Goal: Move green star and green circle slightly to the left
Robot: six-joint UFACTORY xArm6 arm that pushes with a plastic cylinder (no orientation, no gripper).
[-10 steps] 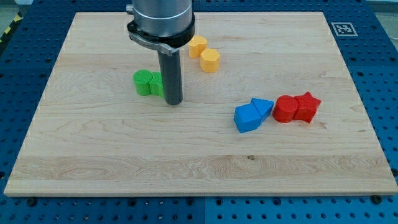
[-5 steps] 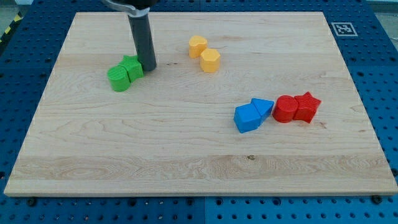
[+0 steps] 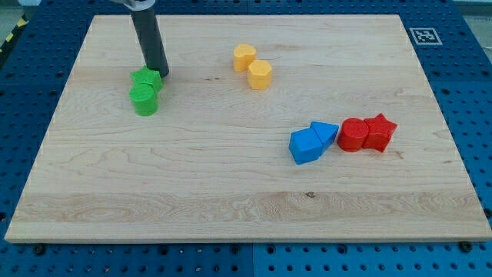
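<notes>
The green star and the green circle sit touching each other at the board's upper left, the star above the circle. My tip rests on the board right at the star's upper right edge, touching it or very nearly. The dark rod rises from there out of the view's top.
Two yellow blocks lie side by side at the top centre. Two blue blocks and two red blocks, a cylinder and a star, form a row at the right. The wooden board lies on a blue pegboard.
My tip has moved left and toward the view's top. The green star and green circle have been pushed left; the circle now lies below the star.
</notes>
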